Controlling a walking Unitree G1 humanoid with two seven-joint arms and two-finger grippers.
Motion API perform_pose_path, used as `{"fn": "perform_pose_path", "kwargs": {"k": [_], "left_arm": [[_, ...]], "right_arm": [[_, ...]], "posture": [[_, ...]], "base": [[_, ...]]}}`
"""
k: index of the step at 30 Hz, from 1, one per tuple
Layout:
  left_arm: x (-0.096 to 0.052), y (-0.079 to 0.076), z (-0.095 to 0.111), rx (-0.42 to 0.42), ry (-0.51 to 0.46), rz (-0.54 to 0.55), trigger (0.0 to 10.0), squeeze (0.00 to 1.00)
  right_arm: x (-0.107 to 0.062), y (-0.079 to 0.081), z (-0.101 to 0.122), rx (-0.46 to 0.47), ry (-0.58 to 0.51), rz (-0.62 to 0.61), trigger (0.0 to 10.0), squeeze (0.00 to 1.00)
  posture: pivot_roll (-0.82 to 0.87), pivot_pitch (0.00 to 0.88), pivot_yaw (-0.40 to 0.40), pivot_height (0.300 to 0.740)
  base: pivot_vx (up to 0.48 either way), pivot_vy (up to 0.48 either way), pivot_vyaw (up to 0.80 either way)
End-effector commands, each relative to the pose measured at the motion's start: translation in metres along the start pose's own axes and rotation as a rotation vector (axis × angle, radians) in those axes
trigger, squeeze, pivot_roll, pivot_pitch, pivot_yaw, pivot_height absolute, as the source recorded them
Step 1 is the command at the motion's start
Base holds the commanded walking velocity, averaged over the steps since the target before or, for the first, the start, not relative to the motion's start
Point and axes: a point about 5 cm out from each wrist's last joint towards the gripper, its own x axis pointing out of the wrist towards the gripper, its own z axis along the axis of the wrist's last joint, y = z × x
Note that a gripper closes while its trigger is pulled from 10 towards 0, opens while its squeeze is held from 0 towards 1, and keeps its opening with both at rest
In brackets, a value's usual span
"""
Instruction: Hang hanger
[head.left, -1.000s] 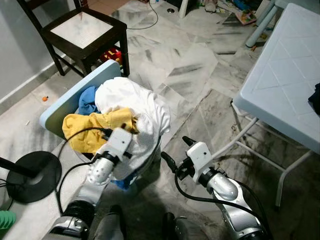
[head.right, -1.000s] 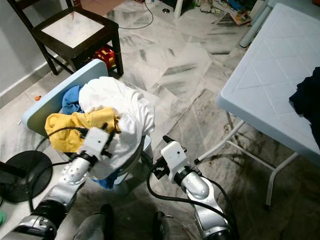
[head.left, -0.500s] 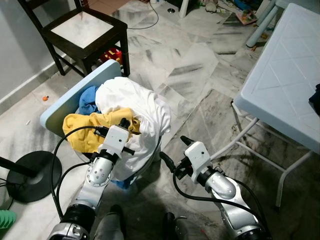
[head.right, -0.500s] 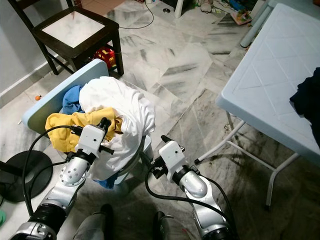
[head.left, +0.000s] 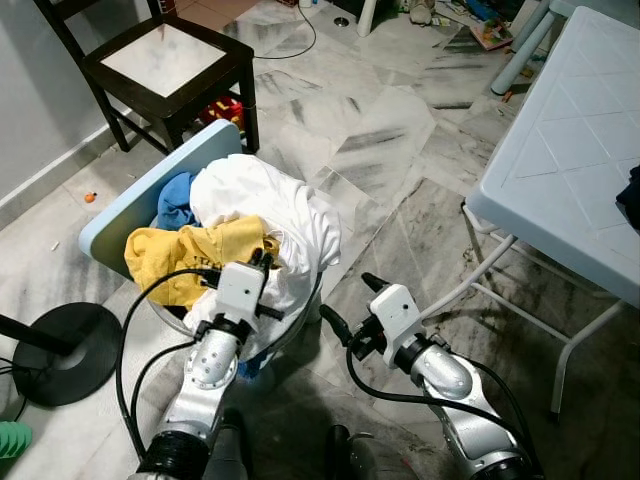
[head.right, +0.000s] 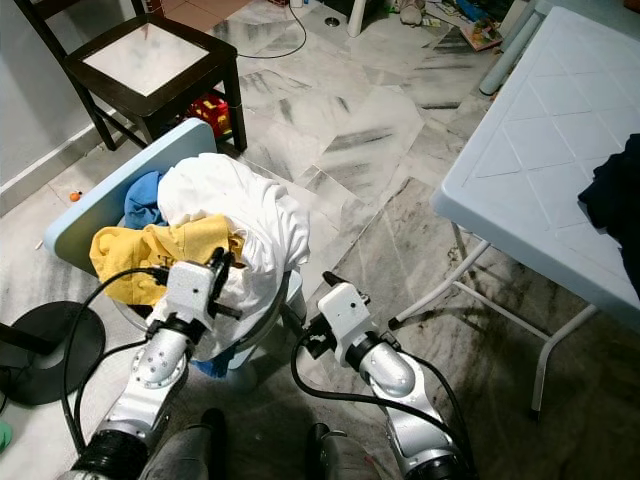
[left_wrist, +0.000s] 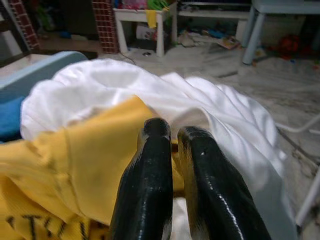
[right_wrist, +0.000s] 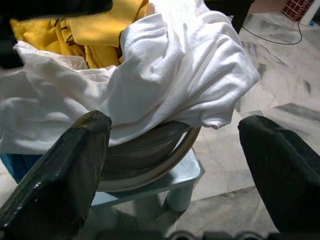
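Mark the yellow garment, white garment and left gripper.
yellow garment (head.left: 165, 262), left eye view, middle of the bunched cloth
white garment (head.left: 285, 210), left eye view, top of the draped mound
left gripper (left_wrist: 172, 132), left wrist view, between its fingertips

You have almost nothing legible here. The yellow garment (left_wrist: 65, 170) carries some dark printed lettering near its lower fold in the left wrist view, but the strokes are cut off and blurred, so you cannot make out a word. No label, brand or number reads anywhere else.
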Motion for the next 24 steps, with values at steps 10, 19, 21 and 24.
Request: {"fn": "perform_pose_path", "kwargs": {"k": [10, 19, 21, 24], "left_arm": [[-0.057, 0.0, -0.019, 0.027, 0.076, -0.056, 10.0, 1.0], [-0.088, 0.012, -0.028, 0.078, 0.16, -0.055, 10.0, 1.0], [-0.09, 0.012, -0.032, 0.078, 0.181, -0.048, 10.0, 1.0], [-0.089, 0.012, -0.033, 0.077, 0.19, -0.045, 10.0, 1.0]], "right_arm": [[-0.01, -0.003, -0.008, -0.006, 0.03, -0.007, 10.0, 0.0], [-0.004, 0.003, -0.008, -0.017, 0.034, 0.032, 10.0, 0.0], [-0.003, 0.003, -0.008, -0.018, 0.035, 0.037, 10.0, 0.0], [-0.002, 0.004, -0.008, -0.021, 0.035, 0.04, 10.0, 0.0]], "posture": [[0.02, 0.259, -0.103, 0.74], [0.06, 0.266, -0.116, 0.74], [0.06, 0.268, -0.118, 0.74], [0.06, 0.27, -0.12, 0.74]], "base": [[0.0, 0.0, 0.0], [0.0, 0.0, 0.0], [0.0, 0.0, 0.0], [0.0, 0.0, 0.0]]}}
